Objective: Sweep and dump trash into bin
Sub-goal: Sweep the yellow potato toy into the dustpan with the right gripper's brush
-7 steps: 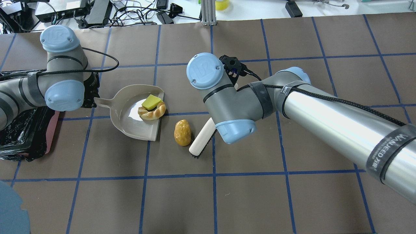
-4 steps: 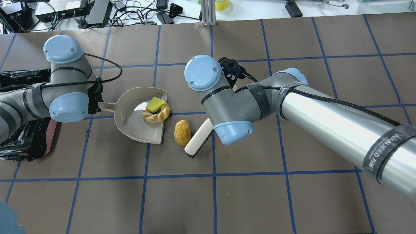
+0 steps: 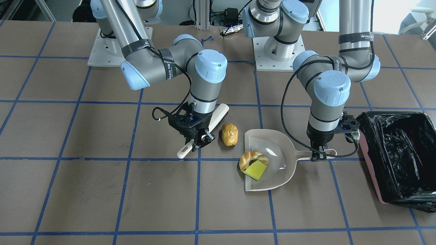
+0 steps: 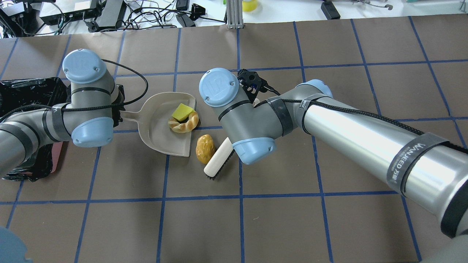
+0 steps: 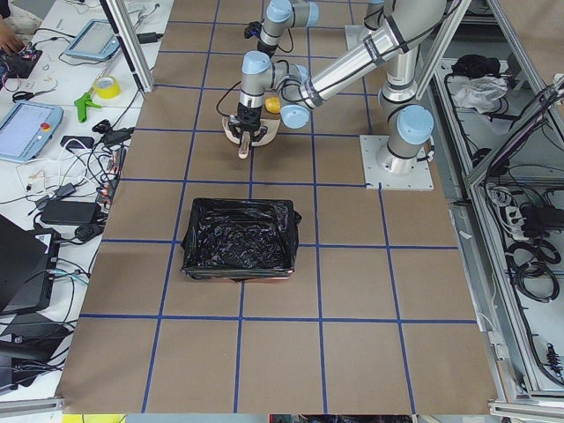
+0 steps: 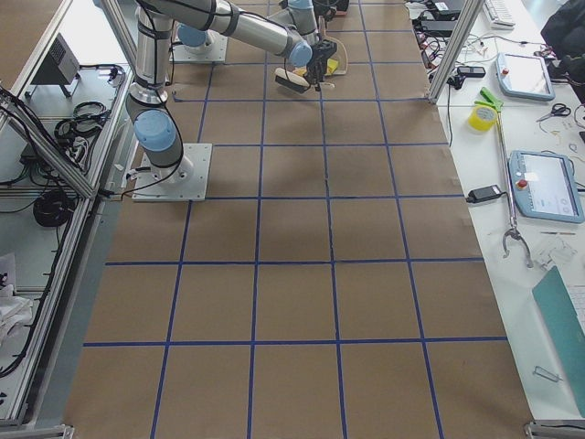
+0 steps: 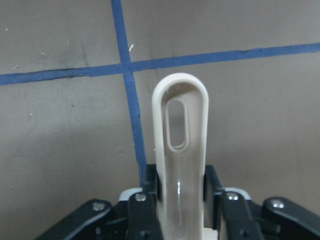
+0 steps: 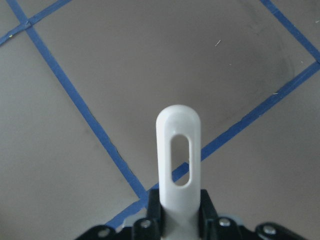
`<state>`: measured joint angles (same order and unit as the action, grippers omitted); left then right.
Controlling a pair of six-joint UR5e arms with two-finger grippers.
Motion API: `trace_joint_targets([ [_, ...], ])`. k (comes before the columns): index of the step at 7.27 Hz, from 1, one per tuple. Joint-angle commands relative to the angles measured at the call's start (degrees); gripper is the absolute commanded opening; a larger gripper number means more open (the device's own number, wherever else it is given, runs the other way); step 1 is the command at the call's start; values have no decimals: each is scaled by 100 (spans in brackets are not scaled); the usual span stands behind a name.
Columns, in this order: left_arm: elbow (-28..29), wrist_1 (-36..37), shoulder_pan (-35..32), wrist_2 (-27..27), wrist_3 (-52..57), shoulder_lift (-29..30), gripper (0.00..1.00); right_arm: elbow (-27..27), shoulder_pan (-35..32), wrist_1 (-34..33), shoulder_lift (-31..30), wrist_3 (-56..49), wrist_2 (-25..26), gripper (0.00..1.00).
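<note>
The beige dustpan lies flat on the table with the tan croissant and the yellow-green sponge at its open edge. The golden-brown lump lies on the table between the dustpan's edge and the white brush. My left gripper is shut on the dustpan's handle. My right gripper is shut on the brush's handle, with the bristles close beside the lump. The pink bin with its black bag stands beside my left arm, beyond the handle.
The brown paper table cover carries a grid of blue tape lines. Cables and electronics crowd the far edge. In the overhead view the bin sits at the left edge, partly under my left arm.
My left arm has slid the dustpan right, so its open edge is close to the lump. My right arm has moved the brush slightly left, close beside the lump. The lump has barely shifted.
</note>
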<state>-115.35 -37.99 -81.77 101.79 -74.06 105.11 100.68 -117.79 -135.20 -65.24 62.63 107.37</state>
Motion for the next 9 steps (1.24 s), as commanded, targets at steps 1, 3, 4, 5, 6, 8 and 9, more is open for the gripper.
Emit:
trace_joint_targets([
  [1,-250,19,-14,25,-46,-70,0,-223,-50,-76,239,-31,12,4],
  [3,-225,45,-5,8,-73,-70,0,-732,-182,-112,573,21,-5,4],
  [4,-216,46,-5,-1,-82,-70,0,-900,-217,-121,713,39,3,4],
  [5,-216,46,-5,-1,-82,-70,0,-1171,-218,-121,837,178,-14,4],
  [6,-198,46,-5,-1,-73,-70,0,-1452,-226,-103,977,328,-40,4],
  [8,-189,46,-5,-1,-73,-61,0,-1683,-348,-95,1127,784,-49,4],
  [9,-180,37,-5,-1,-73,-35,0,-1779,-515,-103,1276,1073,-49,4],
])
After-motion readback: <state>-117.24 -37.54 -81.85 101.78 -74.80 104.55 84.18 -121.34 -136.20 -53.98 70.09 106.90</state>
